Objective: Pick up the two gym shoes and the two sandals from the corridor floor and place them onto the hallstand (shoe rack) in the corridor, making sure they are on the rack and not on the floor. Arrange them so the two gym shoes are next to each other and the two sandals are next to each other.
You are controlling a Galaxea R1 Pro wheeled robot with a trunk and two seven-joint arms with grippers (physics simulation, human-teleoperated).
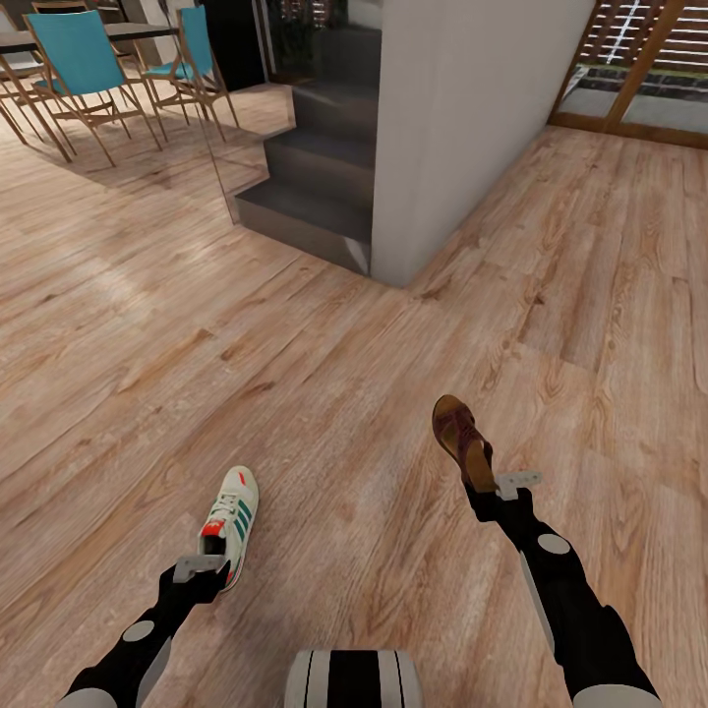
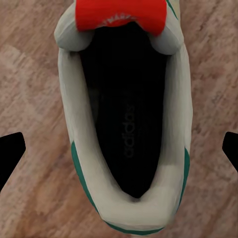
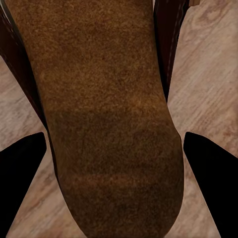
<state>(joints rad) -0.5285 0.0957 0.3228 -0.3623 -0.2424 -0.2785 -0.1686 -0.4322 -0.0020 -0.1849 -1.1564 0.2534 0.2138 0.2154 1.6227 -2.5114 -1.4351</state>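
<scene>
Fingers point(image 2: 11, 153) of the left gripper point(image 1: 211, 575) are seen as dark tips at either edge of the left wrist view, spread wide, with a sneaker point(image 2: 124, 124) lying between them and not touched by either. The sneaker's red tongue and dark insole are seen from above, its white sides edged with green. In the head view the same sneaker point(image 1: 231, 521) is at the end of the left arm, on the wooden floor point(image 1: 344, 324), toe pointing away from the robot.

Fingers point(image 3: 22, 183) of the right gripper point(image 1: 489, 492) are likewise set wide, one at each side of a brown sandal point(image 3: 109, 114), whose tan insole lies between them; contact cannot be told. In the head view the sandal point(image 1: 460, 438) is seen at the tip of the right arm, toe pointing away.

Grey stairs point(image 1: 315, 187), a white wall point(image 1: 462, 128) and blue chairs point(image 1: 84, 64) are seen further off.
</scene>
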